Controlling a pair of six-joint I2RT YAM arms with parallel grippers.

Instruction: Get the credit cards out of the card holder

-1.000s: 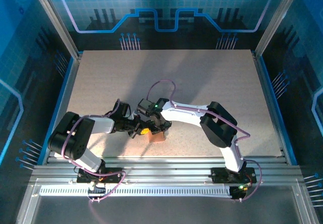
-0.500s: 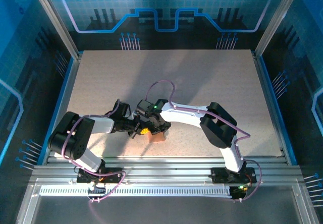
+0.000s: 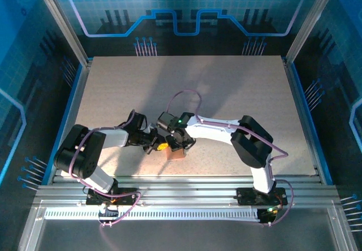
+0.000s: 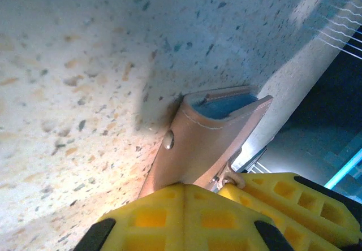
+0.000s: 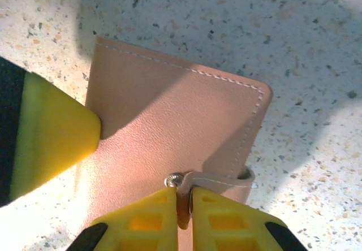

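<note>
1. The worktop (image 3: 226,92) is a pale slab speckled with dark and tan flecks, with metal rails along its sides and near edge.
2. A tan card holder (image 3: 177,154) rests on it, close to the near edge and about mid-width.
3. The holder is folded, with white stitching, a metal stud and a small tab wrapping round one edge.

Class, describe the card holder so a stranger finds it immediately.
Find the speckled table, then its near edge, slightly left of centre. There sits the card holder: a small tan wallet with white stitching and a snap tab, the only tan thing among yellow jaws.
</note>
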